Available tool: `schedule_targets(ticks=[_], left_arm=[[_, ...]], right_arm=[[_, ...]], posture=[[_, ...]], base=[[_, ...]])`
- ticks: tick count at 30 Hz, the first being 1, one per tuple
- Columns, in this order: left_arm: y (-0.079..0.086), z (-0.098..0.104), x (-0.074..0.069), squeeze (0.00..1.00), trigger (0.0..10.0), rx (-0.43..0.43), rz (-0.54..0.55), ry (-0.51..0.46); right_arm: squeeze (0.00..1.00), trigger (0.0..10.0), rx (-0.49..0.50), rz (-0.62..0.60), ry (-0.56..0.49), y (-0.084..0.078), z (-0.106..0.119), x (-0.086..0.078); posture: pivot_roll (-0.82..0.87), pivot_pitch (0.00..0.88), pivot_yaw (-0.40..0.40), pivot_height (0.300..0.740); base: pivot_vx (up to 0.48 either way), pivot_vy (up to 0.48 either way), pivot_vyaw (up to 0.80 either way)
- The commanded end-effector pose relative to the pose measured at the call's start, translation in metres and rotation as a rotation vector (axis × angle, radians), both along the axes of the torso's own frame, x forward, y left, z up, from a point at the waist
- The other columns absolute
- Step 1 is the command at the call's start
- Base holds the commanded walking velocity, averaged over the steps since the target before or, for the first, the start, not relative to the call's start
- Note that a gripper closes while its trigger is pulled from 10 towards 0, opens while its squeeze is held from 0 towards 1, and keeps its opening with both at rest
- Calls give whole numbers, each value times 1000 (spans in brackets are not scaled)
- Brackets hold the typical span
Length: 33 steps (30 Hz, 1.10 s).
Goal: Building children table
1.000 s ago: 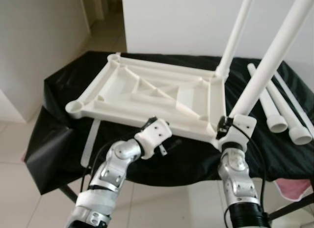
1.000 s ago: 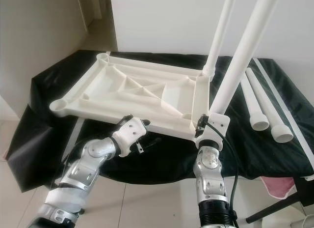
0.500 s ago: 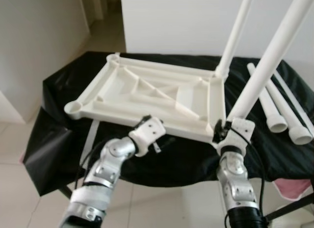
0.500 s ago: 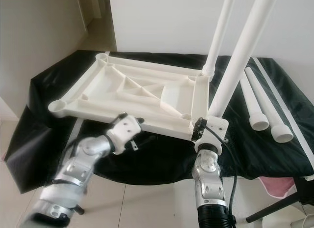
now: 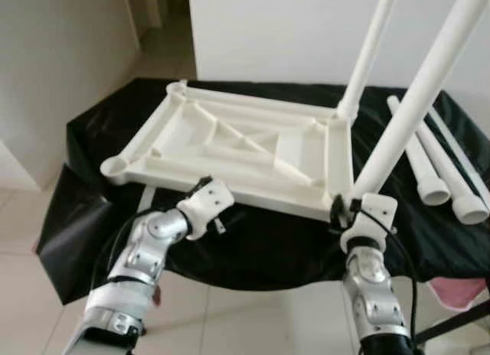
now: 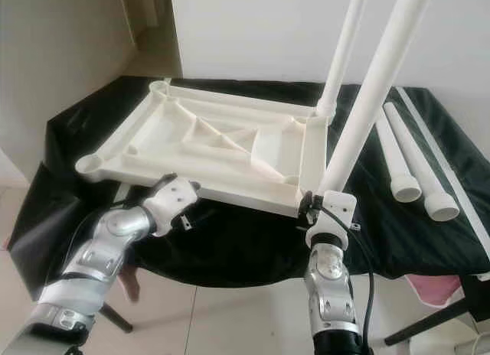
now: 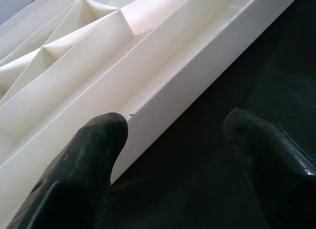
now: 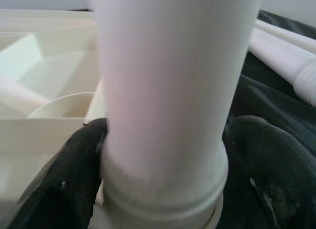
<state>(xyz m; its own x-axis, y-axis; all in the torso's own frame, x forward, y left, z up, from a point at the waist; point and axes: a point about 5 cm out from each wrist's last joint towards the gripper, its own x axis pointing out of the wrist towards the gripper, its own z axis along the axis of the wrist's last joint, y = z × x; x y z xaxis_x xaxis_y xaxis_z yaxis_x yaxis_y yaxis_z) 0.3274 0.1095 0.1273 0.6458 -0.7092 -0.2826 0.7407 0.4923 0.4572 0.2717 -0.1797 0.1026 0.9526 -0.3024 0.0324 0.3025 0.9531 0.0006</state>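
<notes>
Leg seating at near-right corner; left arm has slid left.

Head views: upturned tabletop lies on the black-covered table; right tool clamps the leg at its base. Left tool has slid left along the near edge since a second ago, freeing that side.
Left wrist: fingers apart, one over the rim.
Right wrist: fingers tight on the leg in its socket.

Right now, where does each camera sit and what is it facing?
Left and right eye: on the head, looking down at the upturned tabletop on black cloth; both silver arms show.
Left wrist: along the open left gripper at the tabletop's near edge.
Right wrist: along the right gripper, jaws closed on the near leg.
Shared: all see the tabletop.
</notes>
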Motion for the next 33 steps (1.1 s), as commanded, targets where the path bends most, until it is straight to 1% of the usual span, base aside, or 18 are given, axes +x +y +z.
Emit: schedule_targets(ticks=[1, 2, 4, 8, 13, 16, 18, 19, 20, 23, 28, 29, 33], left_arm=[[0, 10, 10, 0, 10000, -37, 67, -52], [-2, 13, 13, 0, 10000, -46, 80, -53], [-4, 15, 16, 0, 10000, -50, 89, -55], [-15, 20, 26, 0, 10000, -83, 113, -28], [-17, 20, 29, 0, 10000, -91, 125, -3], [-20, 14, 32, 0, 10000, -41, 134, 34], [-20, 13, 34, 0, 10000, -31, 139, 42], [-19, 12, 37, 0, 10000, -33, 173, 70], [-19, 12, 37, 0, 10000, -33, 173, 70], [-13, 10, 44, 0, 10000, -14, 239, 135], [-10, 7, 46, 0, 10000, 1, 263, 160], [-7, 5, 49, 0, 10000, -1, 315, 196], [-8, 5, 51, 0, 10000, 2, 341, 208]], right_arm=[[0, 10000, 1, 25, 2, -1, -5, -9], [0, 10000, -4, 34, -4, -2, -6, -12], [0, 10000, -6, 41, -11, -2, -6, -15], [0, 10000, -4, 63, -42, -4, -9, -26], [0, 10000, -1, 65, -50, -4, -10, -30], [0, 10000, 3, 78, -61, -3, -11, -38], [0, 10000, 5, 84, -67, -3, -10, -40], [0, 10000, 3, 94, -77, -3, -8, -41], [0, 10000, 3, 94, -77, -3, -8, -41], [0, 10000, -16, 95, -89, -10, -5, -42], [0, 10000, -22, 93, -93, -12, -4, -41], [0, 10000, -30, 94, -97, -14, -2, -39], [0, 10000, -34, 97, -100, -15, 0, -37]], posture=[[-24, 0, 22, 740], [-27, 0, 23, 740], [-34, 0, 30, 740], [-58, 0, 48, 740], [-68, 0, 52, 740], [-84, 0, 58, 740], [-87, 0, 61, 740], [-93, 0, 60, 740], [-93, 0, 60, 740], [-106, 0, 56, 740], [-112, 0, 52, 740], [-112, 0, 45, 740], [-111, 0, 40, 740]], base=[[0, 0, 0], [0, 0, 0], [0, 0, 0], [0, 0, 0], [0, 0, 0], [0, 0, 0], [0, 0, 0], [0, 0, 0], [0, 0, 0], [0, 0, 0], [0, 0, 0], [0, 0, 0], [0, 0, 0]])
